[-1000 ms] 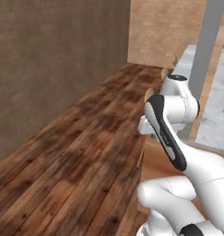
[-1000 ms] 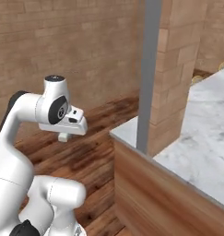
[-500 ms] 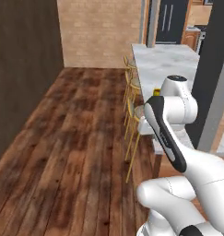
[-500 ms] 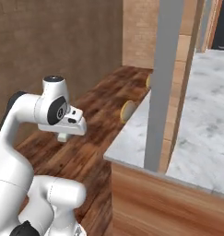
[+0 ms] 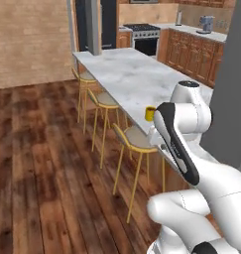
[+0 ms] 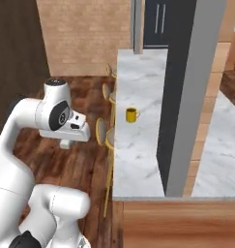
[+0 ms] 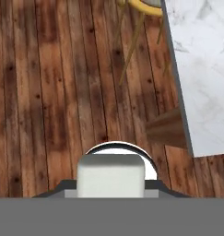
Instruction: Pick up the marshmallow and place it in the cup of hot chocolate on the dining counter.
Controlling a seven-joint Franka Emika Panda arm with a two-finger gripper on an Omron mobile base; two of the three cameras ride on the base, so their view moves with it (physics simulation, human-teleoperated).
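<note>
Robot fingers (image 7: pixel 110 196) gripped the marshmallow (image 7: pixel 110 179), held over wooden floor beside the dining surface.

The fingers were shut on the off-white block — seen close up in the hand view, with a stool (image 7: pixel 140 5) and the marble surface (image 7: pixel 201 69) off to one side. The yellow cup of hot chocolate (image 6: pixel 132 115) stood near the surface's stool-side edge, well apart from the hand. To do this well, the grip should stay firm, the block be carried directly above the cup's dark top, then lowered close before release — not dropped from high up.
</note>
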